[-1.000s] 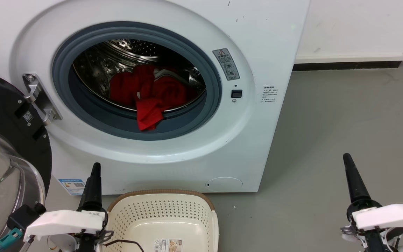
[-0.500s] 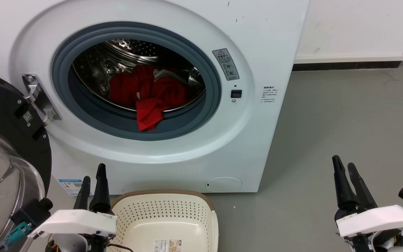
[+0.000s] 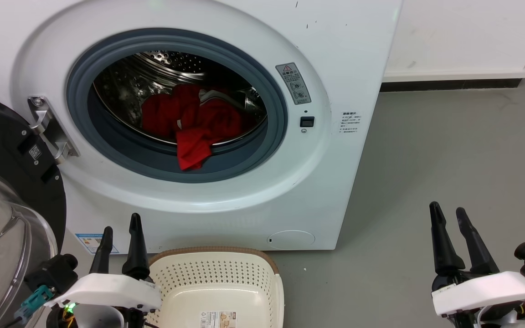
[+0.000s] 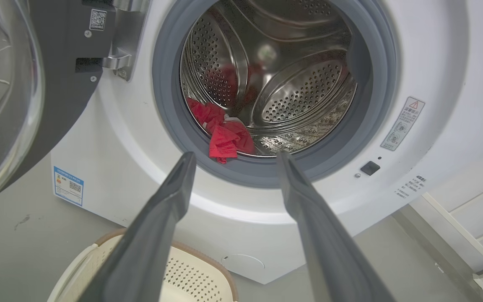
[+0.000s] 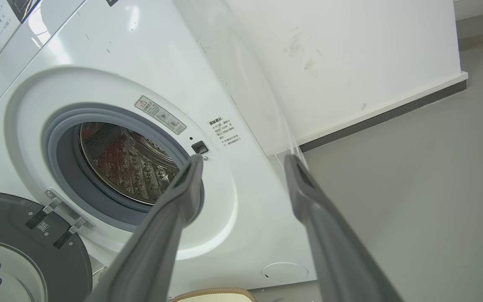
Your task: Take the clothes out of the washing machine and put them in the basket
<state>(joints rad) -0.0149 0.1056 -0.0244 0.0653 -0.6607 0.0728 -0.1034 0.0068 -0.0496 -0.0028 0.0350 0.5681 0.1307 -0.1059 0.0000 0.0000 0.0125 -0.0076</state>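
Observation:
The white washing machine (image 3: pixel 349 54) stands with its door swung open to the left. Red clothes (image 3: pixel 194 123) lie bunched in the steel drum, one corner hanging over the grey rubber ring; the left wrist view shows the clothes (image 4: pixel 224 136) low in the drum. The cream basket (image 3: pixel 217 284) with a brown rim sits on the floor in front of the machine, with nothing in it but a label on its bottom. My left gripper (image 3: pixel 120 225) is open, low beside the basket's left side. My right gripper (image 3: pixel 447 213) is open over the grey floor at the lower right.
The open door (image 3: pixel 2 191), black-framed with a bulging glass bowl, juts out at the left, close to my left arm. Grey floor (image 3: pixel 449 150) stretches to the right of the machine. A white wall with a dark skirting (image 3: pixel 454 84) runs behind.
Both grippers have turned and stayed open. Both arms shifted slightly; the clothes, basket and door have not moved.

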